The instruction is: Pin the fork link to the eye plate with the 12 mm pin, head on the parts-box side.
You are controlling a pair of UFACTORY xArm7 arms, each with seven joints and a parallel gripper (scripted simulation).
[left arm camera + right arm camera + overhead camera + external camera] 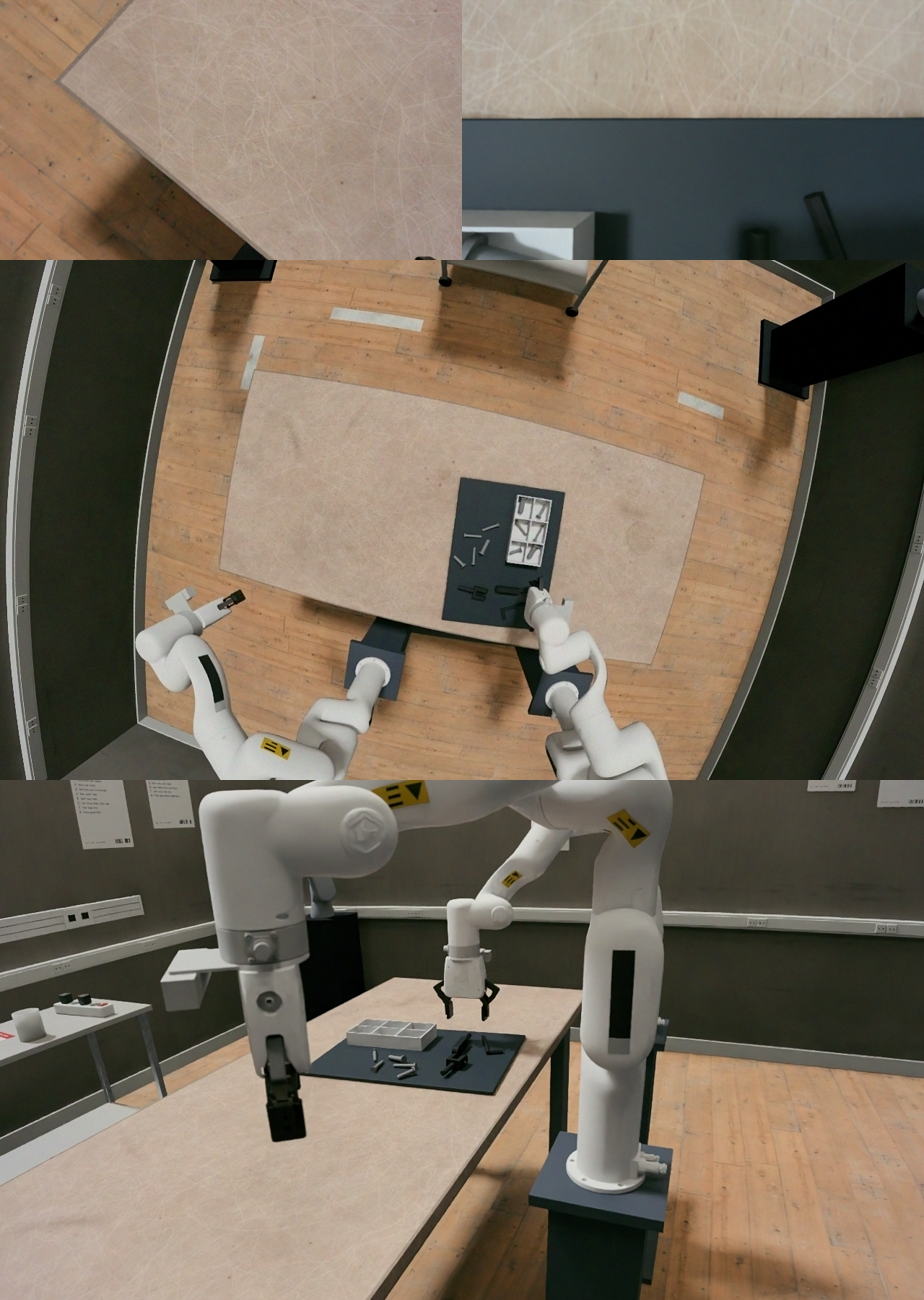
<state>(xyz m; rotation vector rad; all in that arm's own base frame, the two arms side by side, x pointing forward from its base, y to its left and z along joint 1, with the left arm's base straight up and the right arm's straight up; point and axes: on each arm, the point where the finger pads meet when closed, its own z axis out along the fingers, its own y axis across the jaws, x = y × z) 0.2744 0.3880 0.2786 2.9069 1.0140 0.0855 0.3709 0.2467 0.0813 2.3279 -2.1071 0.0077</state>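
Black parts lie on the dark mat [478, 495] [362, 1075] [678, 162]: a forked part [475, 593] [455, 1063], a bar-like part [510, 590] [460, 1043] in line with it, and an L-shaped part [512, 607] [487, 1047]. I cannot tell surely which is the eye plate. Several grey headed pins lie loose, the thickest-looking one [484, 547] among them; their diameters cannot be read. My right gripper [467, 1014] is open and empty above the mat, past the black parts. My left gripper [234, 599] [286, 1121] is open, seen edge-on, high near the table's far-left front corner.
A white six-compartment parts box [529, 530] [390, 1040] [583, 235] holding more pins stands on the mat beside the loose pins. The table's corner and front edge show in the left wrist view. A side table [123, 1007] stands beyond the table.
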